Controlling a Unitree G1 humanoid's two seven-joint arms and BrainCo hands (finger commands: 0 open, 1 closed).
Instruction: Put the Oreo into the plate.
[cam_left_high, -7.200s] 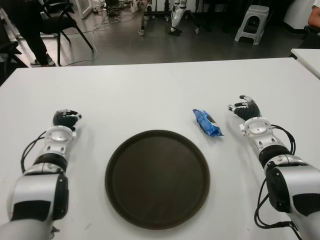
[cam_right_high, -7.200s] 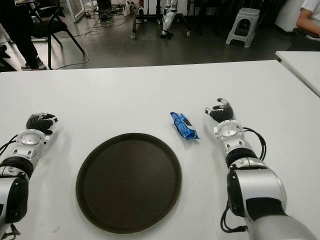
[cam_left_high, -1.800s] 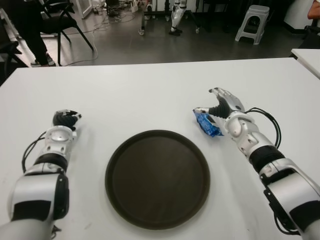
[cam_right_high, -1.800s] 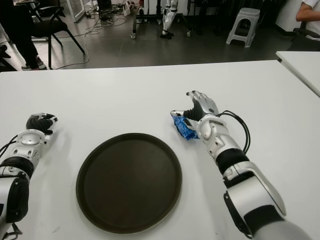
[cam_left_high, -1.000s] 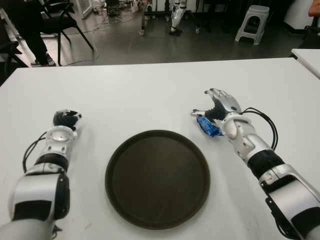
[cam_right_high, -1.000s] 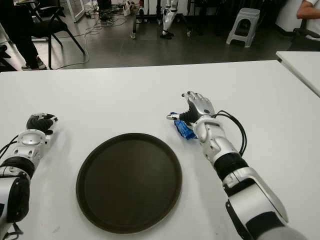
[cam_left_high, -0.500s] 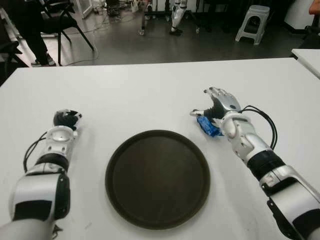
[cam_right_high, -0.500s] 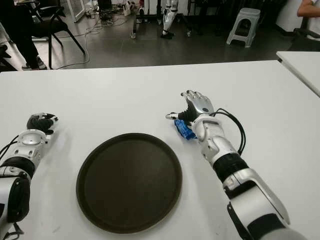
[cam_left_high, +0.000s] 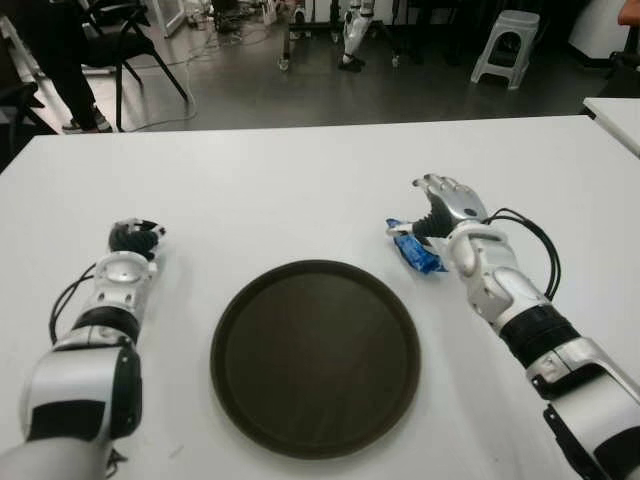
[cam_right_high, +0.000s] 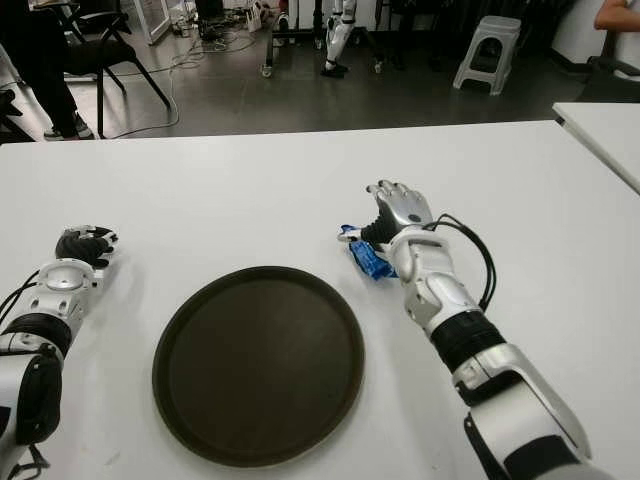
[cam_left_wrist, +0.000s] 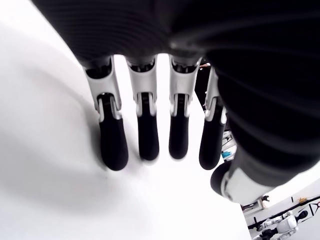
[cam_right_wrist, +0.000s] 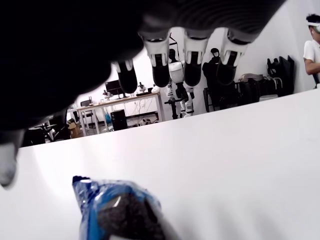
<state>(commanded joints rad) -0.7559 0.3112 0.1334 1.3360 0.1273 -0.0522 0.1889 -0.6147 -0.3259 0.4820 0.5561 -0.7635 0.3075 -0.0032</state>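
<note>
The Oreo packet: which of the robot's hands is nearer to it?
The right. The right hand hovers open directly over the Oreo packet, not gripping it. The left hand shows far off, on the other side of the plate.

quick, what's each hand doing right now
Left hand: open, holding nothing, left of the plate.
Right hand: open, fingers spread over the Oreo, not gripping it yet.

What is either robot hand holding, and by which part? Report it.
Nothing is held. The right robot hand is open over the Oreo pack on the table; the left robot hand is open, left of the plate.
</note>
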